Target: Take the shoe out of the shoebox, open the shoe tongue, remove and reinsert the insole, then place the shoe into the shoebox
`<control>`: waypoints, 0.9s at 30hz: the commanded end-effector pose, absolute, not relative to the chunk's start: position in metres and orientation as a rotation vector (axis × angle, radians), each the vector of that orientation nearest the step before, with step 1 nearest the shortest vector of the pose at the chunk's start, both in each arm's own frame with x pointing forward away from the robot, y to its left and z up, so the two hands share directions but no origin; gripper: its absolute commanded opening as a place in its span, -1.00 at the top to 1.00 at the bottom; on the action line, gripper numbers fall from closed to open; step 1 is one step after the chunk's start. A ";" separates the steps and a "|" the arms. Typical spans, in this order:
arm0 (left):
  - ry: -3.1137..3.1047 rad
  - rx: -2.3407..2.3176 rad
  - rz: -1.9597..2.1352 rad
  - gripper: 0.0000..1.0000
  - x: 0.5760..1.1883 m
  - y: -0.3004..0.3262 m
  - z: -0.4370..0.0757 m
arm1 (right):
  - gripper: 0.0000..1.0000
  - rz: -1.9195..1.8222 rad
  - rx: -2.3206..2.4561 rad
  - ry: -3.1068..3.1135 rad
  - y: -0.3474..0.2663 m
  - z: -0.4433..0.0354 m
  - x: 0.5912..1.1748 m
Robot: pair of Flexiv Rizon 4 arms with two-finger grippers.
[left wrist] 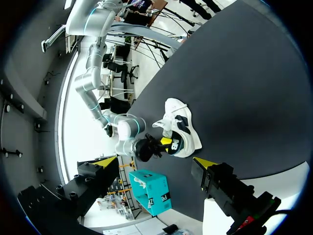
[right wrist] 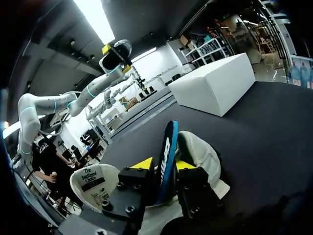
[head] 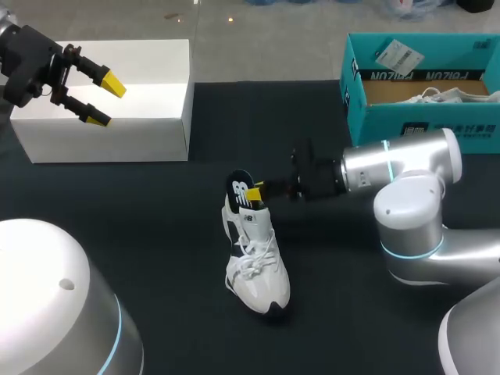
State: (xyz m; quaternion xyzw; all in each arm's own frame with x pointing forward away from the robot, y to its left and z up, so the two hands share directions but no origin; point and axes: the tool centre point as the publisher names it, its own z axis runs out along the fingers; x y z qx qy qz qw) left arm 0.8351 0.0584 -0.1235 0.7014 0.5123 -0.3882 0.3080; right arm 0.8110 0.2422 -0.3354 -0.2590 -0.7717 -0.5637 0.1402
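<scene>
A white sneaker (head: 254, 258) stands upright on the dark table, toe toward me. Its dark insole (head: 241, 190) sticks up out of the heel opening. My right gripper (head: 256, 190) comes in from the right at heel height; in the right wrist view its two fingers press the insole (right wrist: 168, 142) from both sides, above the shoe (right wrist: 200, 152). My left gripper (head: 105, 100) hangs open and holds nothing above the white block at the far left. From the left wrist view the shoe (left wrist: 183, 127) lies well ahead of the left gripper (left wrist: 155, 162). The teal shoebox (head: 422, 101) stands at the back right.
A white block (head: 117, 101) fills the back left of the table. Another white shoe (head: 449, 95) lies inside the shoebox. My right arm's elbow (head: 414, 211) bulks over the right side. Dark tabletop (head: 156, 226) lies bare around the sneaker.
</scene>
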 end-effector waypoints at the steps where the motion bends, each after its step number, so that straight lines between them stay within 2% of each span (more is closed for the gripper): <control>1: 1.355 1.858 -1.026 -1.00 0.835 0.059 -0.123 | 0.22 -1.638 -0.735 -2.233 0.251 -0.330 0.824; 5: 1.355 1.858 -1.026 -1.00 0.835 0.059 -0.123 | 0.31 -1.647 -0.725 -2.241 0.254 -0.328 0.832; 8: 1.355 1.858 -1.026 -1.00 0.835 0.059 -0.123 | 0.73 -1.648 -0.718 -2.248 0.255 -0.328 0.833; 9: 1.355 1.858 -1.026 -1.00 0.835 0.059 -0.123 | 1.00 -1.647 -0.717 -2.251 0.256 -0.328 0.833; 27: 1.355 1.858 -1.026 -1.00 0.835 0.059 -0.123 | 1.00 -1.525 -0.768 -2.246 0.239 -0.349 0.795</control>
